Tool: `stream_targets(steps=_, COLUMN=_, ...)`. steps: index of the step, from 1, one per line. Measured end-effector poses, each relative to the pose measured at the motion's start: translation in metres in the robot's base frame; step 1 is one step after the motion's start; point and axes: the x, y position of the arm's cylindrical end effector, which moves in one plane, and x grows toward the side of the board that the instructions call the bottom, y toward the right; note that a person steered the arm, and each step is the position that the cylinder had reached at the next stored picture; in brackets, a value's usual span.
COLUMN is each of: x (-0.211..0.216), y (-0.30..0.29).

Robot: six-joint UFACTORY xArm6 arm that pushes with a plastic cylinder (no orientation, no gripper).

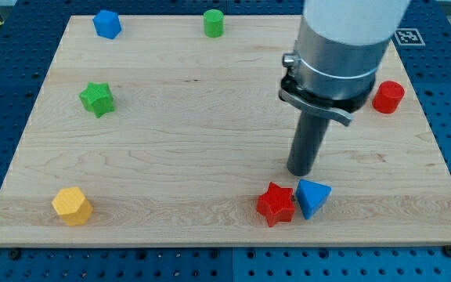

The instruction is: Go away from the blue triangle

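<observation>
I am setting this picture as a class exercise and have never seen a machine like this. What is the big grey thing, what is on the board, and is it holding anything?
The grey cylinder is a robot arm seen by one camera looking down at a wooden board. It has no hand: it ends in a dark rod, and my tip only pushes things, so nothing is held. The tip stands just behind the blue triangle and the red star, which sit side by side near the view's bottom. Also on the board: a yellow block, a green star, a blue block, a green cylinder and a red cylinder.
</observation>
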Motion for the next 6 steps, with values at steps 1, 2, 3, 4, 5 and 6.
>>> stream_targets(steps=1, x=-0.005, y=-0.036)
stream_targets(steps=2, x=-0.005, y=-0.085)
stream_targets(steps=3, x=-0.005, y=-0.130)
stream_targets(steps=4, x=-0.005, y=-0.181)
stream_targets(steps=5, x=-0.007, y=-0.237)
stream_targets(steps=6, x=-0.017, y=-0.292)
